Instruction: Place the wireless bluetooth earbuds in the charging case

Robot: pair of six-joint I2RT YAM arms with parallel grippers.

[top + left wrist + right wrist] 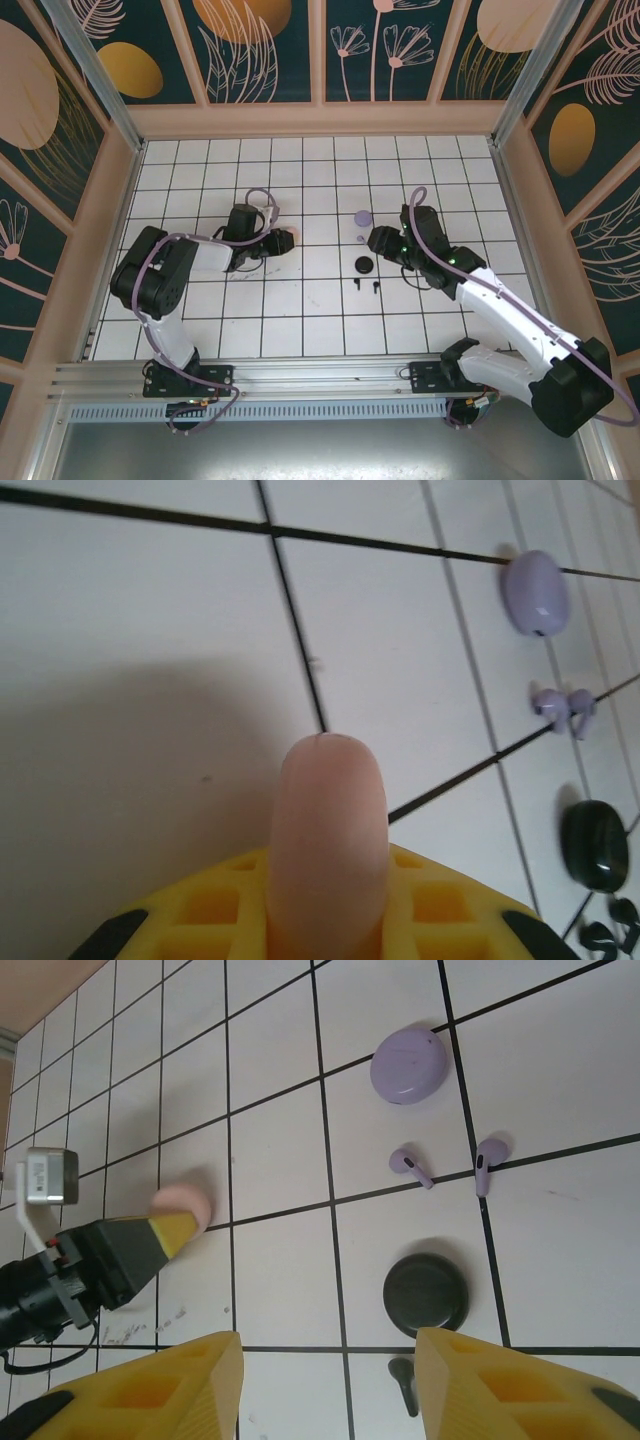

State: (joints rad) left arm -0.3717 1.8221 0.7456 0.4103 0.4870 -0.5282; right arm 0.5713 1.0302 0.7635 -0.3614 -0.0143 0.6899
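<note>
You are looking at a robot test cell, not a home: left arm (165, 280) and right arm (520, 340) bolted to an aluminium rail (320, 378), a white gridded desk (200, 170), printed floral wall panels (265, 60) boxing it in.

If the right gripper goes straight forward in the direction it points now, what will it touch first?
Probably the bare white desk, to the left of the round black case. Depth is unclear, so this is a guess.
</note>
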